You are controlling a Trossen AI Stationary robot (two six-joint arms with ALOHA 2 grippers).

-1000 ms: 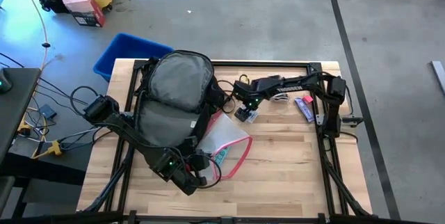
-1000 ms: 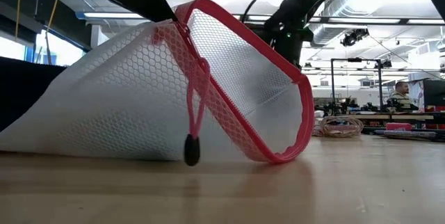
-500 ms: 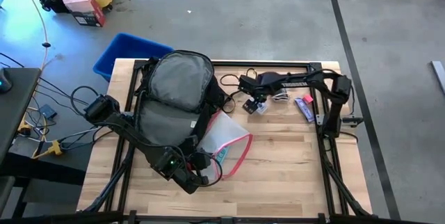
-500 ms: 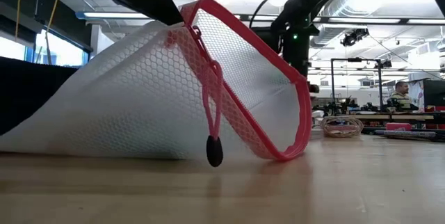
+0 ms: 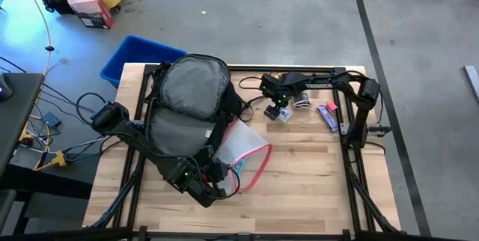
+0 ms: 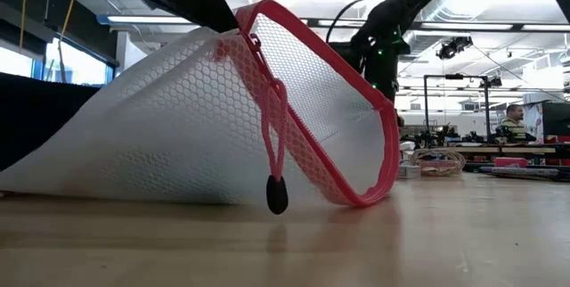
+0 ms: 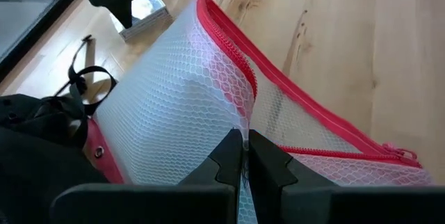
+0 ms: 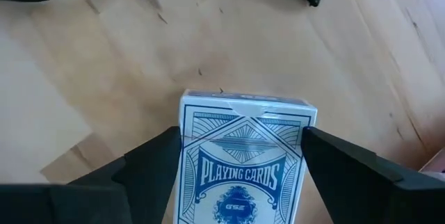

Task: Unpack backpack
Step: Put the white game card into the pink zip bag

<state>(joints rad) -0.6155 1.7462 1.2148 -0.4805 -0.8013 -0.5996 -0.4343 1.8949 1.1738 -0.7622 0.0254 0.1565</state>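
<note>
The black backpack [image 5: 187, 102] lies on the table's left half open, with its grey inside up. A clear mesh pouch with a pink zip edge [image 5: 243, 150] [image 6: 178, 127] lies against the backpack's near right corner. My left gripper [image 5: 218, 172] [image 7: 245, 156] is shut on the pouch. My right gripper [image 5: 278, 111] [image 8: 243, 175] points down over the far right of the table. It holds a blue-and-white box of playing cards [image 8: 243, 154] [image 7: 142, 17]. My left gripper pinches a raised fold of the pouch's mesh wall [image 7: 240, 123] between its two fingers, just beside the pink zip. The fingers slant down from the table's near left. The pouch is tented up at the hold, and its lower edge [image 6: 134, 196] rests on the table. My right gripper holds the card box by its two long narrow sides [image 8: 186, 147], one finger on each. The fingers [image 8: 149, 165] come from above, pointing down, and lie along the box. The printed face is turned toward the wrist camera. The box is down at the table top.
A coil of cable [image 5: 301, 105] and a purple-and-pink packet [image 5: 327, 115] lie near the table's right edge. A black strap [image 5: 245, 88] trails from the backpack. A blue bin [image 5: 138, 55] stands off the far left corner. A person [image 6: 513, 119] sits far behind.
My right gripper has carried the card box toward the table's right and slightly toward the far edge. The black pull hanging from the pouch's zip has swung sideways. The pouch's lower edge has stayed on the table.
</note>
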